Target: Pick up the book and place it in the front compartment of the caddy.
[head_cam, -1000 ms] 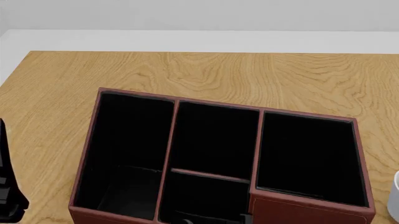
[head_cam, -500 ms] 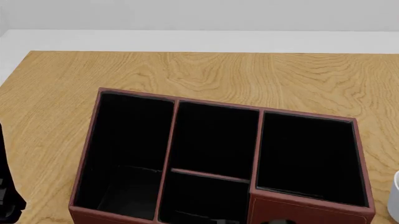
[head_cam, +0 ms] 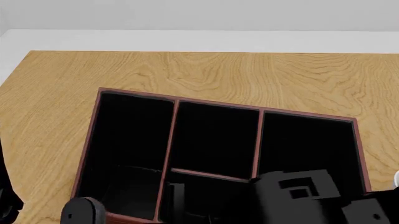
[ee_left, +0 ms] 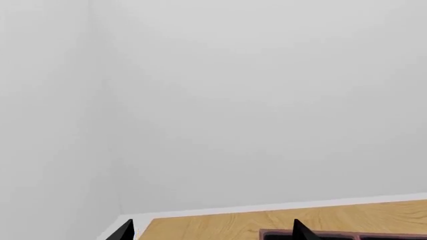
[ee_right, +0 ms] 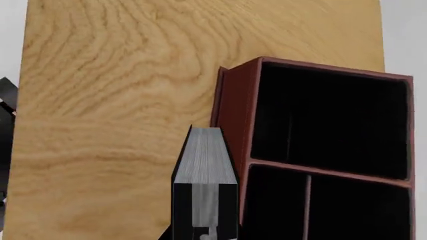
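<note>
The book [ee_right: 205,165] is black with its white page edge facing the right wrist camera. My right gripper [ee_right: 205,234] is shut on it. The book hangs over the wooden table, just outside the caddy's [ee_right: 233,115] near wall. The caddy [head_cam: 93,135] is red-brown with a black interior. The front compartment [head_cam: 215,137] is the shorter middle section, and it also shows in the right wrist view [ee_right: 360,210]. My right arm [head_cam: 299,191] covers the caddy's near right part. My left gripper [ee_left: 212,236] is open and empty, with only its fingertips [ee_left: 123,231] showing.
A white mug [head_cam: 395,177] peeks in at the right edge, beside the caddy. The wooden table [head_cam: 206,70] stretches beyond the caddy to a white wall. Part of my left arm [head_cam: 5,205] sits at the near left edge. The caddy's rim [ee_left: 333,234] shows by the left fingertips.
My right arm has risen into the head view and now covers the caddy's near right corner. My left arm has slid a little further out at the left edge.
</note>
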